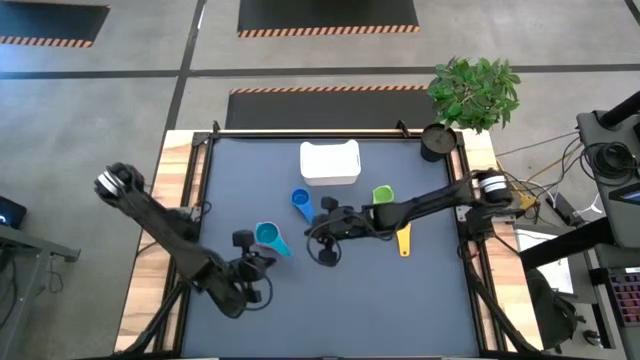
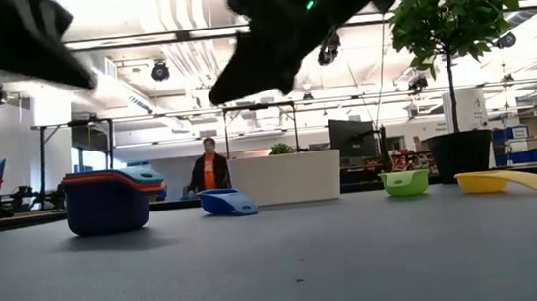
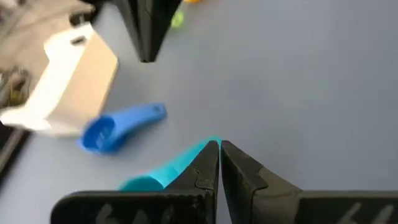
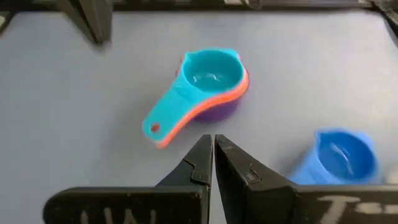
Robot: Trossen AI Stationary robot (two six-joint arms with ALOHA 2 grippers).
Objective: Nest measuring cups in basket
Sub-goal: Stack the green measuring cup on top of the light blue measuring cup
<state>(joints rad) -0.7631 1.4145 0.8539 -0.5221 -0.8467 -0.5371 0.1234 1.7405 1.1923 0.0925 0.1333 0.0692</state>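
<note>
A nested stack of measuring cups (image 4: pixel 208 84), teal on orange on purple, rests upright on its base on the grey table, left of centre (image 1: pixel 268 236). A blue cup (image 1: pixel 300 202) lies between the stack and the white basket (image 1: pixel 329 163) at the far middle. A green cup (image 1: pixel 382 194) and a yellow cup (image 1: pixel 403 240) sit to the right. My left gripper (image 3: pixel 219 144) is shut, raised just near of the stack's handle (image 1: pixel 262 262). My right gripper (image 4: pixel 213 138) is shut and raised right of the stack (image 1: pixel 318 233), pointing at it.
A potted plant (image 1: pixel 476 90) stands at the far right corner. A wooden rim (image 1: pixel 180 170) frames the table. A person (image 2: pixel 213 166) stands in the room beyond. The near half of the table surface (image 1: pixel 340 310) is bare.
</note>
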